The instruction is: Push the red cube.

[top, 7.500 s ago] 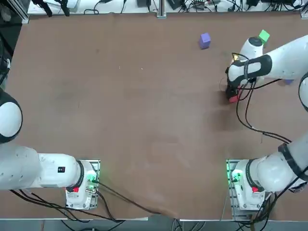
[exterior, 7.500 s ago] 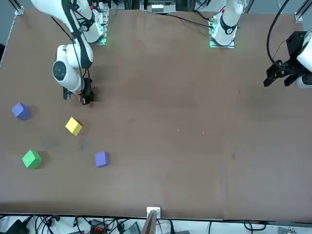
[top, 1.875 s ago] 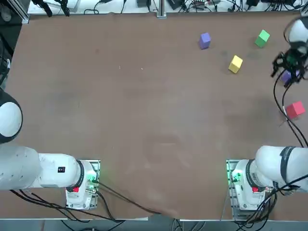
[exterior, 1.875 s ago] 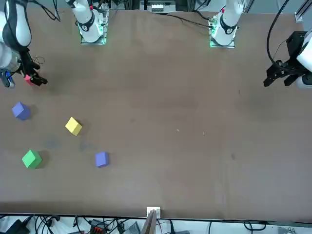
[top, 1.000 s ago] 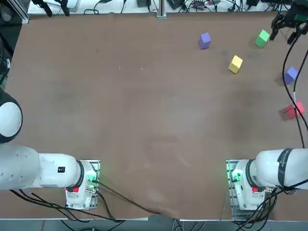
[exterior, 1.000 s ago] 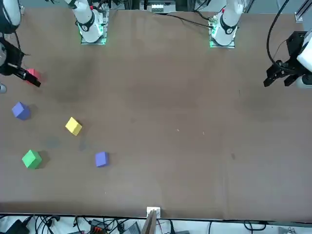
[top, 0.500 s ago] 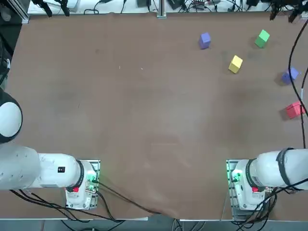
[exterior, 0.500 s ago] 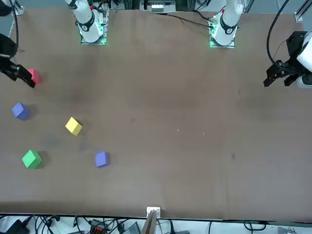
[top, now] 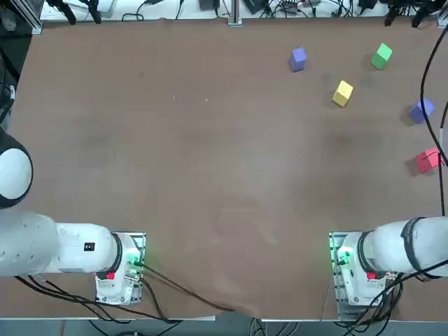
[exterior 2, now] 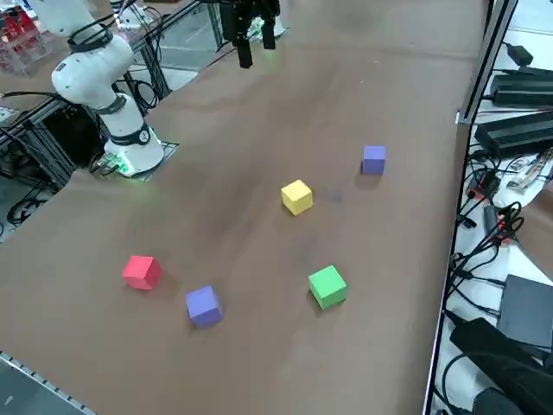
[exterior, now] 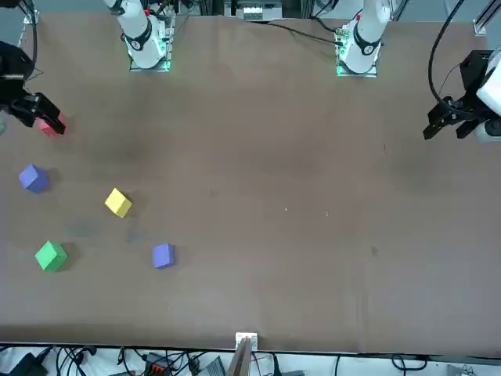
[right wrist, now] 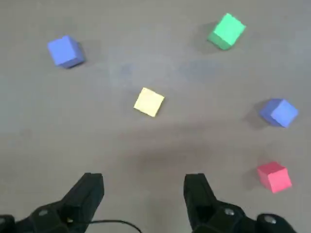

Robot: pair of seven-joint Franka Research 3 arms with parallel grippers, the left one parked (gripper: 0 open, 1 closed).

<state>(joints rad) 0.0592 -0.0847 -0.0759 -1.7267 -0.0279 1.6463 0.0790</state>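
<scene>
Brown table (top: 210,154), perhaps cables (exterior 2: 492,216) alongside.

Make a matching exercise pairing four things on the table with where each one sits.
Things:
1. red cube
2. green cube
3. yellow cube
4. right gripper

Places:
A. among the other four cubes
B. raised above the table, open and empty
C. beside a purple cube, by the table's right edge
D. far right corner

Pairs: 1-C, 2-D, 3-A, 4-B

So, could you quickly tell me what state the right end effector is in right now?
Right end effector: open, holding nothing, raised above the table, clear of the small matte red cube.
</scene>
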